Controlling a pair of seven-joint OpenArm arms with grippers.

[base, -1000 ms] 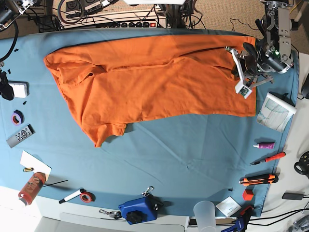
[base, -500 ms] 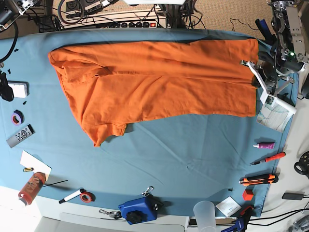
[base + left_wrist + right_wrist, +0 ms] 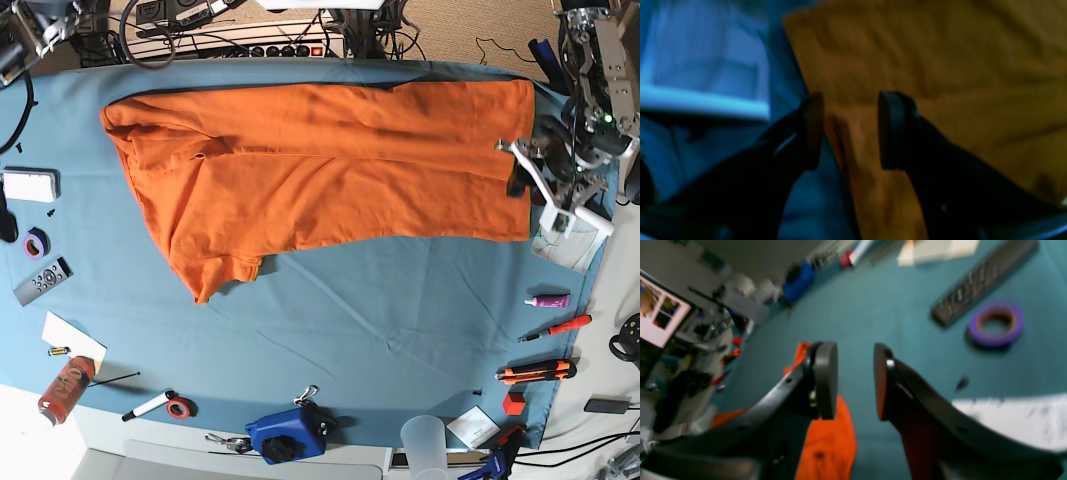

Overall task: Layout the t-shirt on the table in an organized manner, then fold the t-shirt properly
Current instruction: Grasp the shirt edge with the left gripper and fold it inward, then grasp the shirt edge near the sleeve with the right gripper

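The orange t-shirt (image 3: 330, 170) lies spread flat across the far half of the teal table (image 3: 380, 320), neck end to the left, with a sleeve (image 3: 215, 275) pointing toward the front. My left gripper (image 3: 518, 180) is open at the shirt's right edge. In the left wrist view its jaws (image 3: 850, 130) stand on either side of that edge of the shirt (image 3: 940, 66). My right gripper (image 3: 855, 380) is open and empty above the table's left end, with bare table below it. Only a dark part of it shows at the base view's left edge.
A paper booklet (image 3: 570, 232) lies right of the left gripper. A small bottle (image 3: 548, 300), cutters (image 3: 535, 372) and a cup (image 3: 425, 445) are at the front right. A purple tape roll (image 3: 995, 323), a remote (image 3: 980, 283) and a white box (image 3: 28, 185) are at the left. A blue device (image 3: 288, 435) sits at the front edge.
The left gripper moved right from over the shirt, past its right edge, then came back slightly. The shirt's right end was drawn out flat, and the collar end shifted.
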